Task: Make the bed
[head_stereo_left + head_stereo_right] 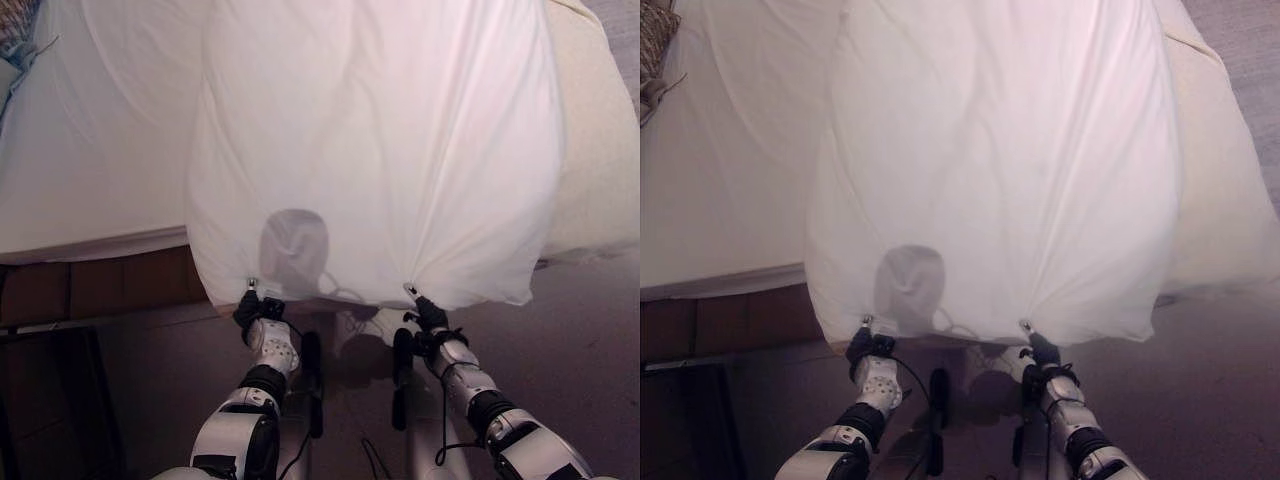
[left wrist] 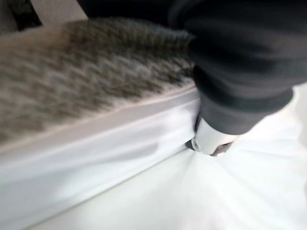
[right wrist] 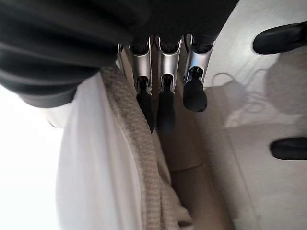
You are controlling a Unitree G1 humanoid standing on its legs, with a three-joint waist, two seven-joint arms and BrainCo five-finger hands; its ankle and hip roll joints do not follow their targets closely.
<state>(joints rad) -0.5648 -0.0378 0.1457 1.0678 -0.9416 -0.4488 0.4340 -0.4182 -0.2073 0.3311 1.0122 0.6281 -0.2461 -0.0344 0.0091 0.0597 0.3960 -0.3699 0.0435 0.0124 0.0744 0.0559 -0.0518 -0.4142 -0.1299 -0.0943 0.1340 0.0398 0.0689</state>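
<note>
Both hands [image 1: 258,305] gripping lengthwise-billowing sheet [image 1: 370,150]

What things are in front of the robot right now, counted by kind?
White sheet, lifted and billowing, its near edge pinched at two spots: 1
Bed with white cover: 1
Robot hands gripping the sheet, left hand and right hand: 2
Total: 4

A plain white sheet [image 1: 370,150] covers the cream bed [image 1: 600,170]; the floor [image 1: 580,350] is grey-brown
</note>
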